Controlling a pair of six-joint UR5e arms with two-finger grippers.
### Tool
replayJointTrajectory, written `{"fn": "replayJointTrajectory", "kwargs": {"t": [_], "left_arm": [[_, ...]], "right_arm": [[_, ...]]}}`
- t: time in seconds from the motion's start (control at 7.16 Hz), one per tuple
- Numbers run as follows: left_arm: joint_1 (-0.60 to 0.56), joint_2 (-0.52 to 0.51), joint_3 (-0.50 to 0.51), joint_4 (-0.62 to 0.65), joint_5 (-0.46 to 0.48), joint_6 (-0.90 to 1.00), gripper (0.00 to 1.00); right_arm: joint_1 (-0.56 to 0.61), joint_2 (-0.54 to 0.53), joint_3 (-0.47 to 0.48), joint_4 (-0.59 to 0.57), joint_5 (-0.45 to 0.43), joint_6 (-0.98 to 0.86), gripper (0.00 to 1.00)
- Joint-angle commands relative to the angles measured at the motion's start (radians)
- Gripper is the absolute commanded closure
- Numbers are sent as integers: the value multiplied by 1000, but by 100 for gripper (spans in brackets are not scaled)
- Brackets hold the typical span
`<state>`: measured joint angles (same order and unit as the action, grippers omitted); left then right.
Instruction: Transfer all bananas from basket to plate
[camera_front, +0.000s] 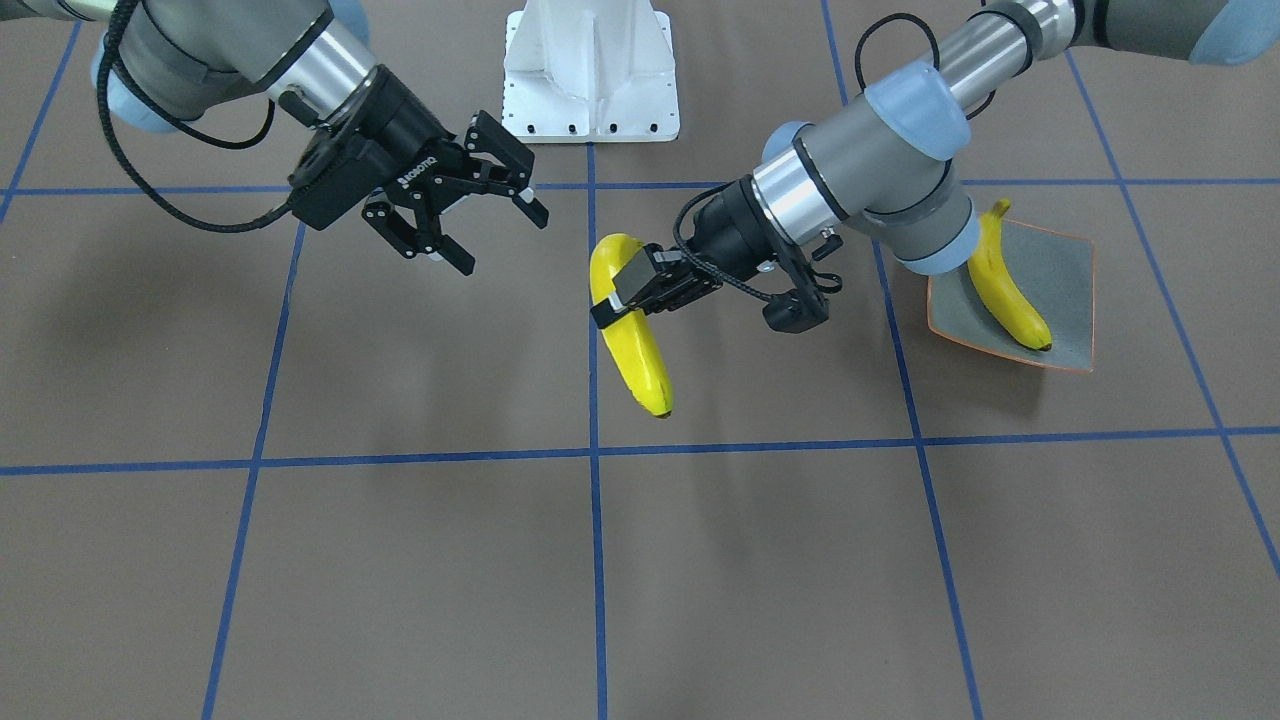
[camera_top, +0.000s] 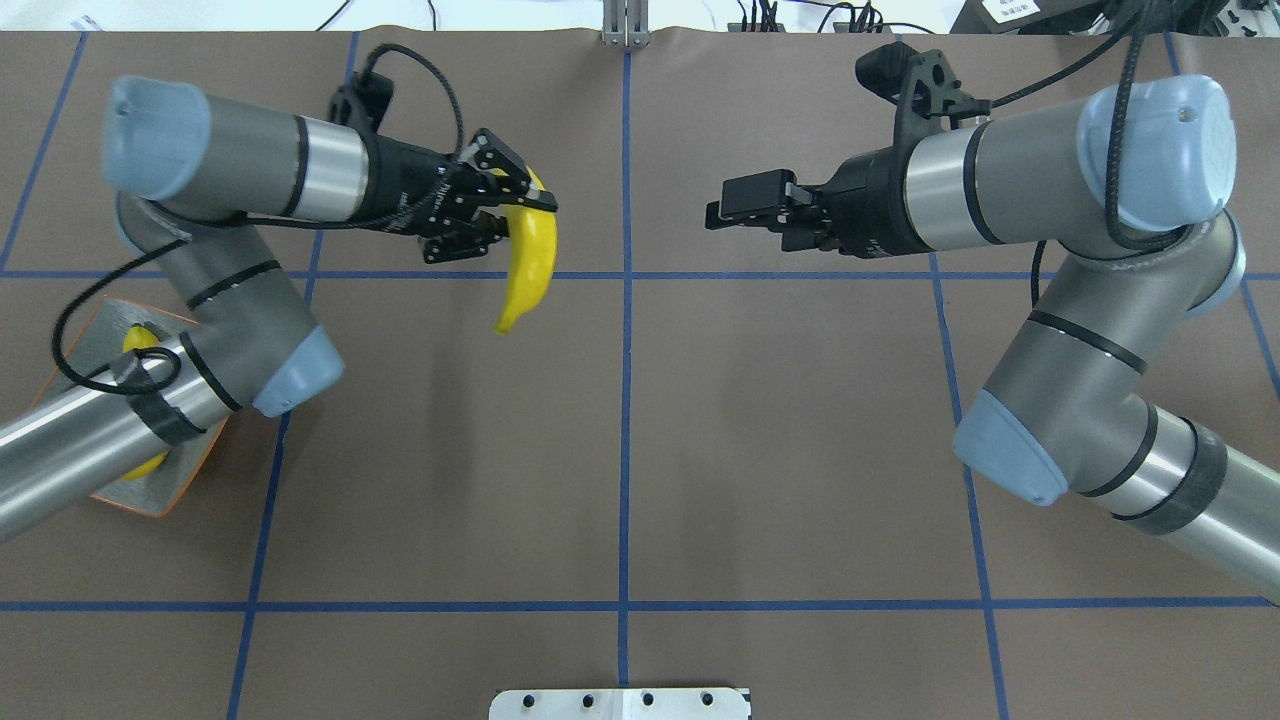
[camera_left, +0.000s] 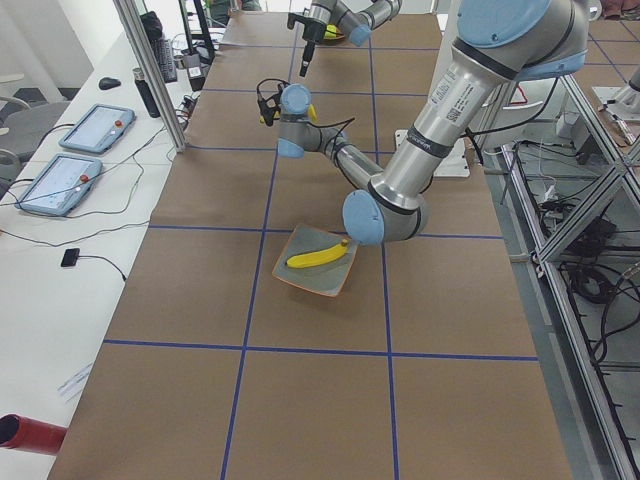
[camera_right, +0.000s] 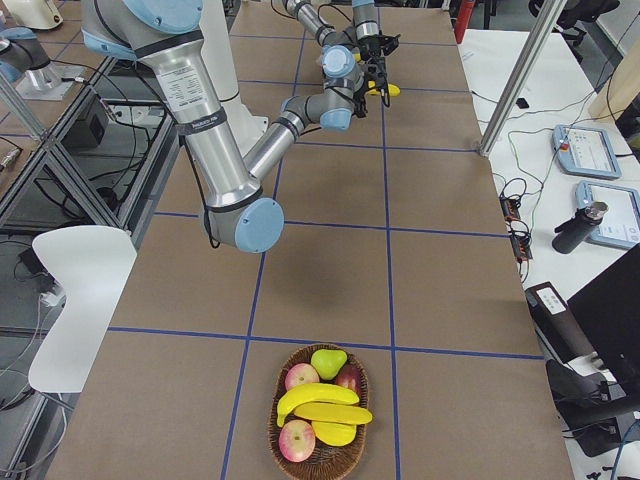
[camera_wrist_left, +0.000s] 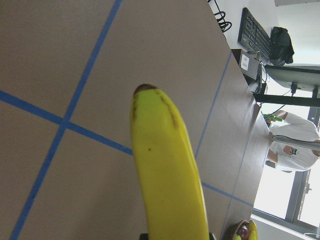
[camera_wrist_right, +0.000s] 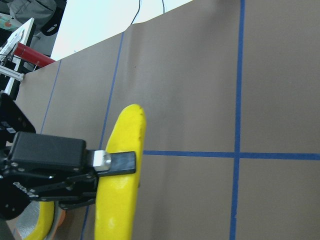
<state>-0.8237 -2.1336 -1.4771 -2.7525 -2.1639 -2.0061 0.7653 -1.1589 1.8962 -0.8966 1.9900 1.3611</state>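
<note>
- Counter (camera_front: 760, 560): brown paper sheet, gridded with blue tape lines (camera_front: 594, 560). White robot base mount (camera_front: 590, 75) at the robot-side edge.
- Room: side desk with two tablet-like pendants (camera_left: 97, 128) along the far edge, white chair (camera_right: 80, 290) behind the robot, and a person in a white shirt (camera_wrist_left: 295, 145) at the right end.
- Left arm: forearm comes in low over the square grey-green plate with orange rim (camera_front: 1070, 290). Elbow is bent and the wrist reaches toward the counter's middle.
- Left pincer (camera_top: 515, 208): clamped on a long bright yellow banana (camera_front: 640, 365) near its upper end. The fruit hangs dark tip down, clear of the counter.
- Right arm: elbow folded, wrist tilted down, aimed across at the left one and well apart from it.
- Right pincer (camera_front: 497, 236): fingers spread, nothing between them.
- A second yellow banana (camera_front: 1005, 290) lies diagonally on the plate, on the robot's left.
- Woven brown basket (camera_right: 275, 420) sits at the robot's right end, far from the plate. It holds at least two more bananas (camera_right: 318, 398), reddish apples (camera_right: 297, 378) and a green pear (camera_right: 328, 362).
</note>
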Motion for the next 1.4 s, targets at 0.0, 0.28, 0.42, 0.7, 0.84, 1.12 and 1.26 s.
{"fn": "replayJointTrajectory", "kwargs": {"t": [0.0,0.28,0.42,0.7,0.84,1.12,1.26], "left_arm": [[-171,166,-32,7,-193,123,100],[-215,398,-45,11,-267,347,100],[-222,464,-43,37,-267,415,100],[-247,533,-46,112,-257,475,100],[-261,579,-46,126,-257,578,100],[-316,581,-48,242,-248,755,100],[-322,586,-49,278,-232,795,100]], "right_arm": [[46,-57,-3,-1,-8,1,0],[51,-70,-9,-2,-13,3,0],[51,-90,-11,-2,-14,3,0],[51,-97,-28,-2,-34,3,0],[51,-97,-35,-2,-36,4,0],[51,-99,-29,-1,-63,15,0],[51,-101,-37,-1,-69,21,0]]}}
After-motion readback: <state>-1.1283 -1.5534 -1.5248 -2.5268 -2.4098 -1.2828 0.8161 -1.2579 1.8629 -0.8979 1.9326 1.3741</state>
